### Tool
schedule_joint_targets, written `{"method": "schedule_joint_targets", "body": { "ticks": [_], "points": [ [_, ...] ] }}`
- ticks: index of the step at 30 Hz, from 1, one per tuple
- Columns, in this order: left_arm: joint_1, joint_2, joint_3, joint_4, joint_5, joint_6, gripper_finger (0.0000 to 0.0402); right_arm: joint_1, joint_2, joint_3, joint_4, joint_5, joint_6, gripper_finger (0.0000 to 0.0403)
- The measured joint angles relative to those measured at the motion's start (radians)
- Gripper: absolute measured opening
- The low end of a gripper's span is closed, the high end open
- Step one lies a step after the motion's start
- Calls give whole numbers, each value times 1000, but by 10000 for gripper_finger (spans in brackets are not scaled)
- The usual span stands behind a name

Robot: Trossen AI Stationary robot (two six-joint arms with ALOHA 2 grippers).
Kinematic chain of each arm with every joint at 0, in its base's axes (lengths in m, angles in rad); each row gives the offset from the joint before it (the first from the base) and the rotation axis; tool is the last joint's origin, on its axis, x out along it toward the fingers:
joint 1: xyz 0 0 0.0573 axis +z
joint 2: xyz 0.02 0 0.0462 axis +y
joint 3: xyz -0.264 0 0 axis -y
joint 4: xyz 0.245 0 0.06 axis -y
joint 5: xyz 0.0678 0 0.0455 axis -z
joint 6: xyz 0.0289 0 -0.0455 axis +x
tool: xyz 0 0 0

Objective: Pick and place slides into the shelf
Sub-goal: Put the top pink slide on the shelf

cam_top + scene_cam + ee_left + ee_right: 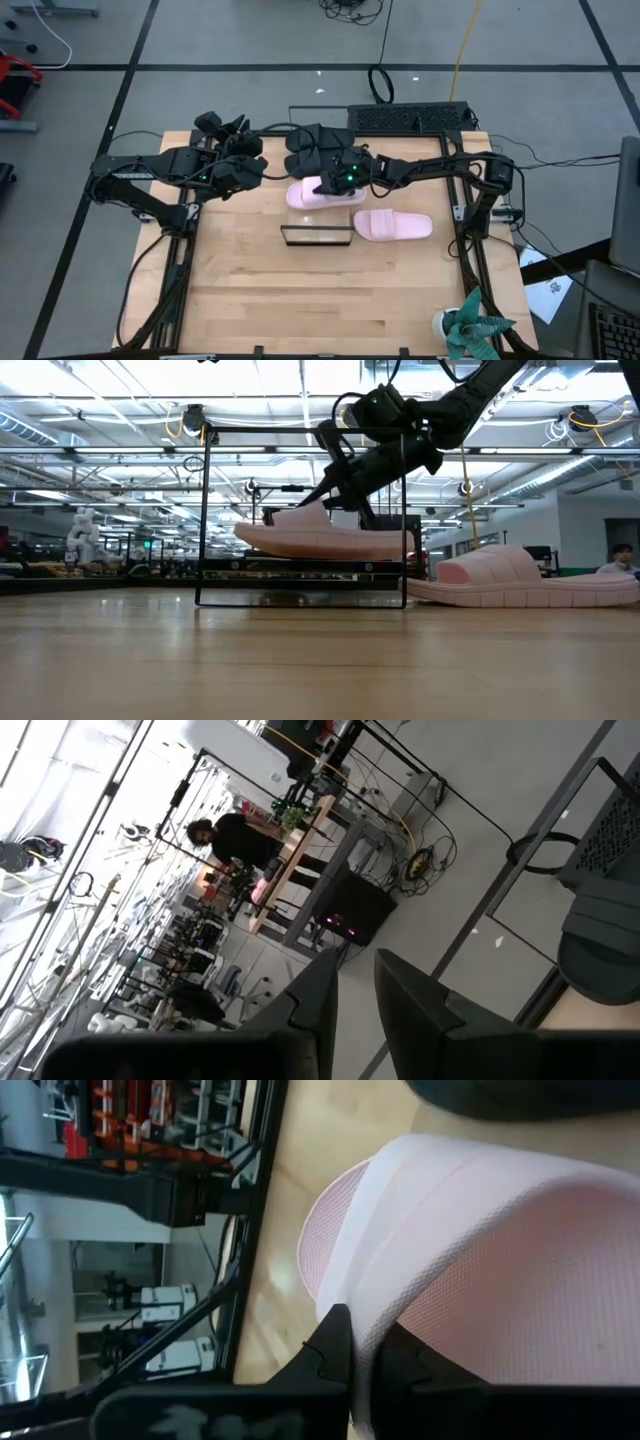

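Currently my right gripper (335, 186) pinches the pale pink slide's (312, 193) strap just behind the narrow black-framed shelf (318, 235), left gripper (240, 140) nearly closed, empty; I judge that thin hold could slip.

A green-leaved potted plant (472, 328) sits at the wooden table's (250, 290) near right corner, a black mesh rack at its far edge

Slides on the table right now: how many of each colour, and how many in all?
Pale pink open-toe slides: 2, one gripped by the right gripper at, one lying on the wooden tabletop at.
Matte black open-toe slides: 2, side by side at the table's far edge.
Total: 4 slides.
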Motion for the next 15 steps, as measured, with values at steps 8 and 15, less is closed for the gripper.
{"method": "schedule_joint_targets", "body": {
  "ticks": [8, 15],
  "points": [
    [0, 0, 0, 0, 0, 0, 78, -11, 0, 0, 0, 18, -7, 0],
    [0, 0, 0, 0, 0, -1, 78, 8, 0, 0, 1, 15, 10, 0]
  ]
}}
